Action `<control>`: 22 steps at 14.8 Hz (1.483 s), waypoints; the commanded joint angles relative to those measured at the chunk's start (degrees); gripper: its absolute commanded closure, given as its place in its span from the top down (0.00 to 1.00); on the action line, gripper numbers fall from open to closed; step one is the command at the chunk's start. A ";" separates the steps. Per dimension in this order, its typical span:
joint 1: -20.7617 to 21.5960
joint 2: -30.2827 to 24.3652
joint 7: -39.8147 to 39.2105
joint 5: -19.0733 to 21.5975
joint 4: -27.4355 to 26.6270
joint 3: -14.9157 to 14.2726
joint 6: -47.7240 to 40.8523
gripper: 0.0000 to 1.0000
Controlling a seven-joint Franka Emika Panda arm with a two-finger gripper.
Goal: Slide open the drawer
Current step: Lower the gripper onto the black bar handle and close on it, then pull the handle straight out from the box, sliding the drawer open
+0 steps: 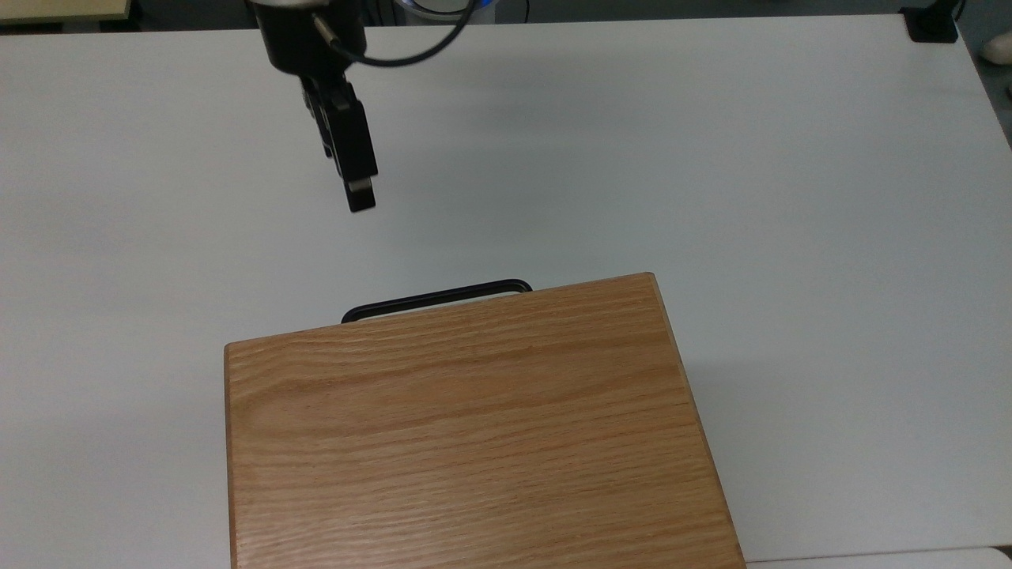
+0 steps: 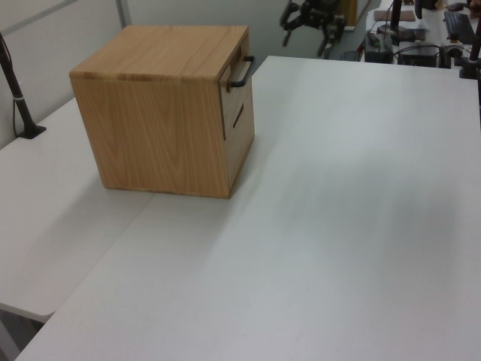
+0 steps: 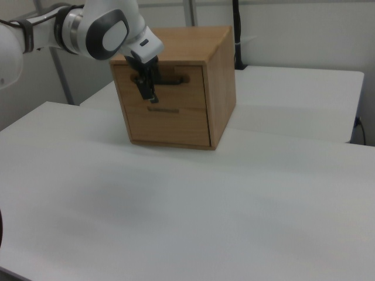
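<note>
Reaching gripper (image 1: 360, 194): the black two-finger gripper on the white arm is hanging above the white tabletop (image 1: 711, 158) in the upper left of the top view, well apart from the cabinet. It is pointing down and toward the handle, which looks like a lining-up pose for a grasp.
Fingers: in the left view the gripper (image 2: 307, 30) is sitting at the top centre of the frame, with its 2 fingers spreading apart and holding nothing. I judge they are staying wide so the bar can pass between them.
Drawer (image 3: 187, 93): the light oak drawer front is sitting flush in the upper half of the oak box cabinet, in the upper middle of the right view. It is not yet sliding out at all.
Handle (image 1: 435, 299): the black metal bar handle is poking out past the cabinet's front edge at the centre of the top view. It is standing off the wood, leaving a gap for a finger behind it.
Cabinet top (image 1: 474, 427): the flat, strongly grained oak top is filling the lower middle of the top view and is hiding the drawer body beneath it.
Right view: the gripper (image 3: 149, 93) is overlapping the left end of the handle (image 3: 170, 79), but the top view is showing no contact.
Progress: the task is only beginning, and closing on the bar comes next.
</note>
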 commanded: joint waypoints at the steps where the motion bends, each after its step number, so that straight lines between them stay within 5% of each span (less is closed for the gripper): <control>1: 2.65 1.62 10.30 1.41 0.26 0.24 6.18 0.88; 4: 4.07 5.31 13.38 1.41 0.35 0.24 16.28 0.77; 10: 6.36 9.01 13.65 1.32 0.79 0.24 21.58 0.49; 13: 6.36 9.72 15.49 1.41 0.79 0.24 24.29 0.14; 15: 6.27 9.54 15.50 1.50 0.79 0.24 24.92 0.00; 22: 6.27 -0.37 14.62 1.59 -10.00 0.16 24.84 0.00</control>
